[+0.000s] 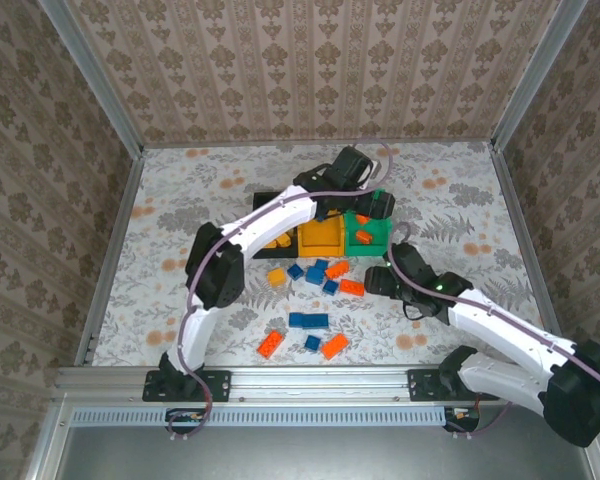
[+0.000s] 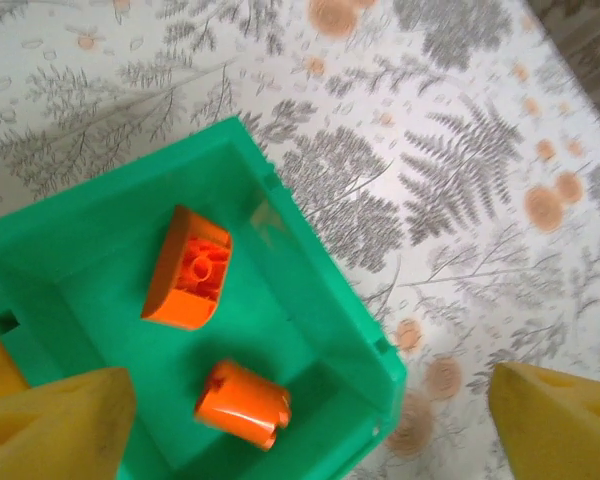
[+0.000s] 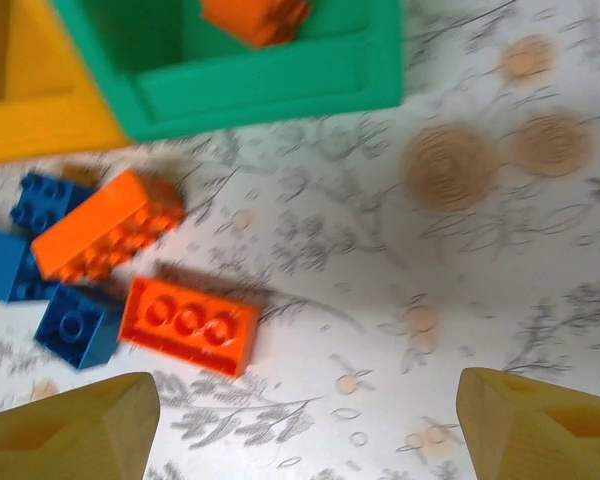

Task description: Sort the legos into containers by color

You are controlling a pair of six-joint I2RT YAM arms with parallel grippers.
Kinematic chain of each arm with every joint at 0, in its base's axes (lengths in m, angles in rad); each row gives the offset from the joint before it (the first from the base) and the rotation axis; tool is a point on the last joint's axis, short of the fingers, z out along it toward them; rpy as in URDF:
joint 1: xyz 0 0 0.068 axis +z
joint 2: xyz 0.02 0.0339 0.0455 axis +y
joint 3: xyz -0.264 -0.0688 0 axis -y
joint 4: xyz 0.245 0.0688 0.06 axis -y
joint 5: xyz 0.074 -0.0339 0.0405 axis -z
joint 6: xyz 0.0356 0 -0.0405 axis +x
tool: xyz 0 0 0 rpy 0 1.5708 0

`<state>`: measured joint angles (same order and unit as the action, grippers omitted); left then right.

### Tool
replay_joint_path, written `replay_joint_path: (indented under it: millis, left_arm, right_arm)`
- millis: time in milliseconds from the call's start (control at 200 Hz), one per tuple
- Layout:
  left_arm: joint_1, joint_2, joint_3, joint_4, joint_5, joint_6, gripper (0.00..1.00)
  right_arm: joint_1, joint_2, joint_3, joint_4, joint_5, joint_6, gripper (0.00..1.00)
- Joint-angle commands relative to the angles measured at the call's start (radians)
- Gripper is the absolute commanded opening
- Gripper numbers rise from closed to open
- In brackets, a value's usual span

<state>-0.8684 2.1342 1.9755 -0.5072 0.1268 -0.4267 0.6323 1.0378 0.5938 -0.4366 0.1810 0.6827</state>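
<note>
Nearest my bases, loose legos [image 1: 308, 320] lie scattered on the floral table [image 1: 180, 200], blue and red-orange bricks not yet sorted. Just beyond them my right gripper [image 3: 310, 400] hangs low, its jaws apart and empty. A red-orange brick [image 3: 188, 325] lies ahead to the left, just beside a blue brick [image 3: 75, 325], and is probably my next pick. Farther out sit the containers [image 1: 320, 238]. My left gripper [image 2: 310, 400] is spread wide, holding nothing, above the green bin [image 2: 310, 290]. A curved red-orange piece [image 2: 187, 268] and a round one [image 2: 243, 403] lie inside, so green seems to be red-orange's home. I can read no brand or writing anywhere.
</note>
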Motion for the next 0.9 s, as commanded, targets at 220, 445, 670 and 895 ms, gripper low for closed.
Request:
replay_joint_path:
  millis: [220,445,670,895]
  left_arm:
    - [0.047,-0.597,-0.615,0.215,-0.111,-0.085,1.00]
    - [0.081,-0.992,-1.034,0.170,-0.243,-0.172,1.00]
    - [0.092,-1.275,-1.287,0.078,-0.321,-0.280,1.00]
    - [0.098,-1.403,-1.378,-0.003,-0.364,-0.328,1.00]
  right_arm:
    - [0.200,0.267,0.121,0.139,-0.070,-0.100,0.76]
    - [0.221,0.463,0.257,0.156,-0.096,-0.172,0.67]
    - [0.221,0.580,0.345,0.130,-0.064,-0.201,0.62]
    - [0.212,0.626,0.368,0.086,-0.037,-0.192,0.58]
